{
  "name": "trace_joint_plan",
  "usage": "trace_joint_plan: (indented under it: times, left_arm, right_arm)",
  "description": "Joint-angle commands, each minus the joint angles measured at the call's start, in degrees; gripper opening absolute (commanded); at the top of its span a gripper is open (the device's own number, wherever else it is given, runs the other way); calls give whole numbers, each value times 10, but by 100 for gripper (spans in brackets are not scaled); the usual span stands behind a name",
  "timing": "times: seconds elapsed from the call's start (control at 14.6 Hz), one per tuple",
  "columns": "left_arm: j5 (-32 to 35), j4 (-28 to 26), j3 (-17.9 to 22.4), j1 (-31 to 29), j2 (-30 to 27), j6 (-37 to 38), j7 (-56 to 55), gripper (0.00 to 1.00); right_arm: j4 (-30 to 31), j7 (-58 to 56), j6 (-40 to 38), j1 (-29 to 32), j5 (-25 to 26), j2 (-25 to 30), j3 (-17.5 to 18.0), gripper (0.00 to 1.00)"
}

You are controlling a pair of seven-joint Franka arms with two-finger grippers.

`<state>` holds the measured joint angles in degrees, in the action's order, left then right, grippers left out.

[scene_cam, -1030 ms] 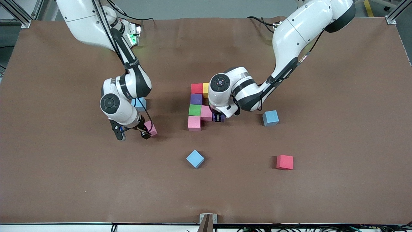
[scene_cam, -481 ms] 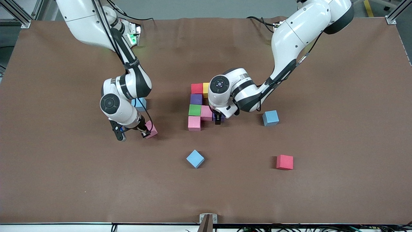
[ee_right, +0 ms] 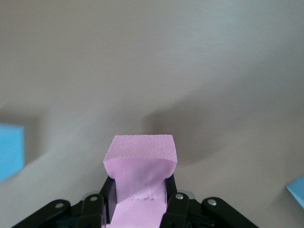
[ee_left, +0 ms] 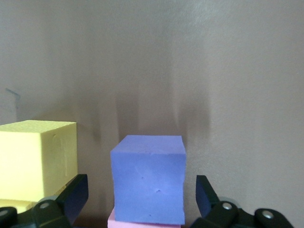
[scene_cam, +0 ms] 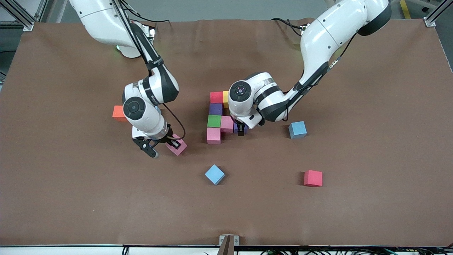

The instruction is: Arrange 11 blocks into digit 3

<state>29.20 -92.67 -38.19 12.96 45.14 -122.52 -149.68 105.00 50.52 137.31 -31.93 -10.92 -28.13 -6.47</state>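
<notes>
Two grippers we see: the right gripper [scene_cam: 169,143] is clamped on a pink block [ee_right: 140,164], lifted over bare table [scene_cam: 70,198]. Our left gripper [scene_cam: 240,131] stands with fingers apart around a purple block [ee_left: 148,178], which touches the partly built digit 3 [scene_cam: 216,118] alongside a yellow block [ee_left: 37,159].
</notes>
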Motion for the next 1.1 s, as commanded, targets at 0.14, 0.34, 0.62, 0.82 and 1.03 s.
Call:
trace_joint_plan:
  times: [0.14, 0.34, 0.62, 0.82, 1.03]
  left_arm:
    - [-13, -6, -63, -77, -26, 49, 51, 100]
    - [-7, -7, -80, -123, -38, 71, 111, 100]
    - [-5, -13, -81, -195, -61, 77, 181, 100]
    - [10, -10, -80, -247, -60, 77, 229, 100]
    - [40, -8, -78, -285, -56, 71, 258, 100]
  right_arm:
    - [-113, -211, -63, -17, 0, -46, 0, 0]
    - [-171, -230, -84, -38, 0, -83, 0, 0]
    - [-262, -221, -137, -50, 2, -138, 0, 0]
    - [-332, -197, -155, -59, 2, -185, -2, 0]
    - [-421, -170, -200, -71, 7, -245, -7, 0]
